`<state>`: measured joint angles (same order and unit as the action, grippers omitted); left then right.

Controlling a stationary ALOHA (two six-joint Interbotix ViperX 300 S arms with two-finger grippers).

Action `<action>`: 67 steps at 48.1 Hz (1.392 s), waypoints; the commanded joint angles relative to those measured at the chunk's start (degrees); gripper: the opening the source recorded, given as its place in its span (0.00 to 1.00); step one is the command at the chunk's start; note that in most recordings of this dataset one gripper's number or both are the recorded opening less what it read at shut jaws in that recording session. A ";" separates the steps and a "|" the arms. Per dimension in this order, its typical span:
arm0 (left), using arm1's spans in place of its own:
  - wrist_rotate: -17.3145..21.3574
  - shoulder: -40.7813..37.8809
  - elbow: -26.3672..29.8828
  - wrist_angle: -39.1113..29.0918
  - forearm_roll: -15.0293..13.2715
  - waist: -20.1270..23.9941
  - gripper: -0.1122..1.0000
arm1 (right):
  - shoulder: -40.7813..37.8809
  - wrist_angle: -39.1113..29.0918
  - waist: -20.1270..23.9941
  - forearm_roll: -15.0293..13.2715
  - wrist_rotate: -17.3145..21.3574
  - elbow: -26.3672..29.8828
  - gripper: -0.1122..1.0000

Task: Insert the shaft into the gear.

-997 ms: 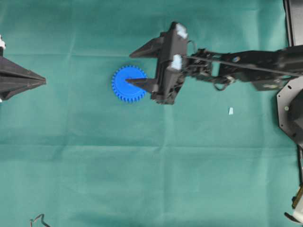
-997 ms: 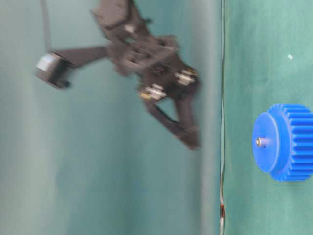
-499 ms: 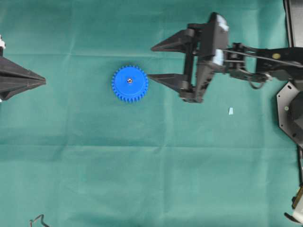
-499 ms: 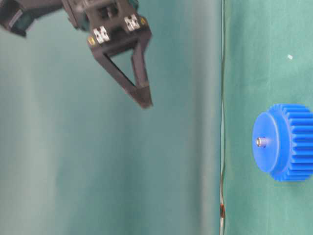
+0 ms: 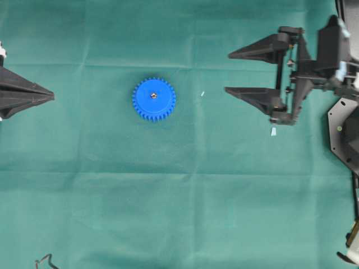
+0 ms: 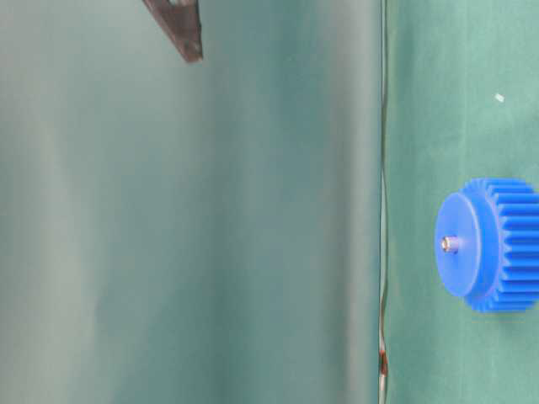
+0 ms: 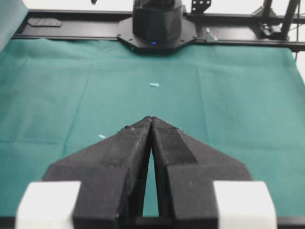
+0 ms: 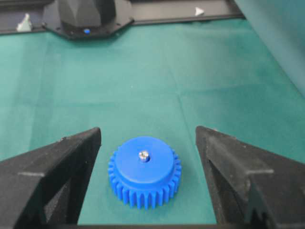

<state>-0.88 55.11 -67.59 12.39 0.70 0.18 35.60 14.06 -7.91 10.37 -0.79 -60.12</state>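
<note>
Overhead, the gear (image 5: 153, 99) lies flat on the green cloth of the desk (image 5: 168, 196), left of the middle, with nothing touching it. A small silvery dot at its centre is the shaft (image 5: 153, 95), standing in the hub's hole; only its shiny round end shows from this height. The table-level view gives the clearer reading: the shaft (image 6: 450, 244) pokes a little way out of the raised hub of the gear (image 6: 488, 244), and the part inside the hole is hidden, so how deep it sits cannot be told. The far edge of the gear is cut off by that picture's border.

From the right wrist camera the gear (image 8: 144, 171) sits between the two dark fingers and well ahead of them, the shaft (image 8: 144, 155) upright in its centre. The right end effector (image 5: 229, 72) is released, its jaws spread wide and empty, well apart from the gear near the right side of the overhead view. In the table-level picture just one dark fingertip (image 6: 187, 34) of it enters at the border, high above the desk.

The left end effector (image 5: 51, 97) rests at the left edge of the overhead view, its body cut off, well away from the gear. Its wrist camera shows the fingers (image 7: 133, 143) clenched together with nothing between them.

A small pale scrap (image 5: 274, 131) lies on the cloth just below the right end effector, and a smaller white fleck (image 5: 202, 93) between it and the gear.
</note>
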 commanded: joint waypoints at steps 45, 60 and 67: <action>0.00 -0.18 1.41 0.18 0.09 0.09 0.10 | 4.57 0.00 0.18 0.18 0.18 -4.31 0.85; -0.09 -0.18 1.41 0.09 0.09 0.09 0.10 | 4.57 0.00 0.09 0.18 0.18 -4.31 0.85; -0.09 -0.18 1.49 0.09 0.09 0.09 0.10 | 4.57 -0.09 0.09 0.26 0.18 -4.13 0.85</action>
<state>-0.88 55.11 -67.59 12.22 0.70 0.18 40.08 13.54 -7.91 10.55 -0.70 -64.86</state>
